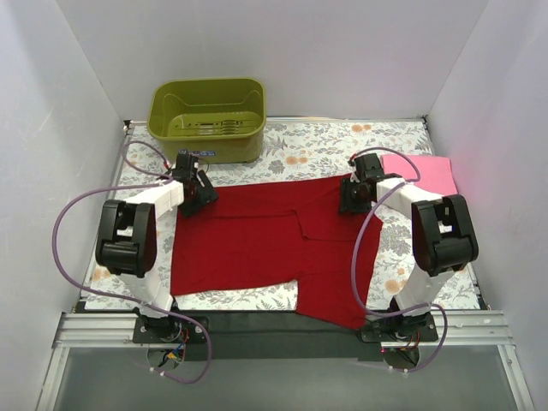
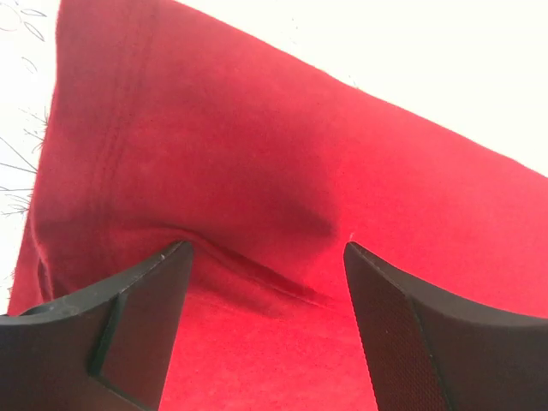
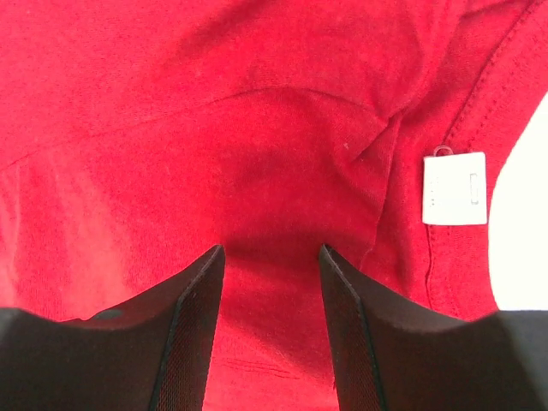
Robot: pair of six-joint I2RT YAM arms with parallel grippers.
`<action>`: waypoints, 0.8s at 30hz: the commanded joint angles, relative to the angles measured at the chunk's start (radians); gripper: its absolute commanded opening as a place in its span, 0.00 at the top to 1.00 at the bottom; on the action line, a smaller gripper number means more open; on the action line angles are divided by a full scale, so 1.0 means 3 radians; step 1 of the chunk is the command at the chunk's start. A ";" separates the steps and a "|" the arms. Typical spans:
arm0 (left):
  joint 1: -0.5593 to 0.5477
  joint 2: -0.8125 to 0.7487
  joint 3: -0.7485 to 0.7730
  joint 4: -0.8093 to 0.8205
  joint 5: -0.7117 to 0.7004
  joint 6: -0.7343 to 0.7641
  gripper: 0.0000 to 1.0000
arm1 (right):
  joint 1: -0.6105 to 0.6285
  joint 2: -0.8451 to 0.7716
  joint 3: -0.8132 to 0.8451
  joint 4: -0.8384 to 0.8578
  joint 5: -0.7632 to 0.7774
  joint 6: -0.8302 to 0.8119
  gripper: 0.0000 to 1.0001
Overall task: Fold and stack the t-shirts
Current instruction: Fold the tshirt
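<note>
1. My left gripper (image 1: 197,193) sat just in front of the olive-green tub (image 1: 205,147), low over the edge of the red t-shirt (image 1: 257,244) nearest that tub. Its jaws stood wide apart, released and gripping nothing. The two black fingers (image 2: 137,325) came down to the cloth, and a soft ridge of red fabric lay loose across the gap.
2. My right gripper (image 1: 353,199) was well to the right of the tub, on the same far edge of the shirt, by the neckline. Its jaws were parted too, less widely, with flat red cloth between them and nothing pinched. A small white label (image 3: 455,188) showed inside the collar, beside the right-hand finger.
3. The red t-shirt lay spread on the floral table cover (image 1: 325,145) in front of the tub. It was partly folded, and one part reached away from the tub over the table's near edge.
4. The pink t-shirt (image 1: 424,173) lay folded flat far to the right of the tub, just beyond my right gripper and close to the right wall.
5. Bare floral cover showed between the tub and the shirt's far edge, and in a strip left of the shirt. White walls closed in three sides.
</note>
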 commanded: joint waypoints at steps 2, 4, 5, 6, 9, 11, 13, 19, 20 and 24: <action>0.0012 0.0409 0.0304 -0.0028 -0.0124 -0.0027 0.33 | -0.0075 0.0400 0.0256 0.0093 0.0312 -0.0160 0.52; 0.0012 0.0577 0.0488 -0.0048 -0.0180 -0.0022 0.34 | -0.0132 0.0528 0.0425 0.0093 0.0332 -0.0155 0.53; 0.0012 0.0619 0.0550 -0.0069 -0.0195 -0.0022 0.34 | -0.0147 0.0559 0.0481 0.0088 0.0337 -0.0150 0.53; 0.0012 0.0660 0.0596 -0.0084 -0.0211 -0.0022 0.34 | -0.0167 0.0599 0.0532 0.0088 0.0332 -0.0145 0.53; 0.0012 0.0676 0.0734 -0.0110 -0.0190 -0.0022 0.32 | -0.0183 0.0570 0.0691 0.0058 0.0292 -0.0119 0.53; 0.0012 0.0513 0.0735 -0.0166 -0.0099 -0.0027 0.29 | -0.0188 0.0478 0.0722 0.0032 0.0184 -0.0099 0.52; -0.0003 0.0313 0.0668 -0.0217 -0.0073 -0.0078 0.28 | -0.0188 0.0268 0.0651 -0.0009 0.0133 -0.0078 0.52; -0.0034 -0.0786 0.0096 -0.0774 -0.0292 -0.0293 0.24 | -0.0188 -0.0580 0.0119 -0.0208 0.0214 0.0019 0.49; -0.0034 -0.0934 0.0009 -0.0952 -0.0353 -0.0328 0.25 | -0.0198 -0.0779 -0.0059 -0.0228 0.0235 0.0044 0.49; -0.0034 -0.1415 -0.0415 -0.1346 -0.0482 -0.0568 0.30 | -0.0270 -0.1214 -0.0504 -0.0361 0.0240 0.0116 0.48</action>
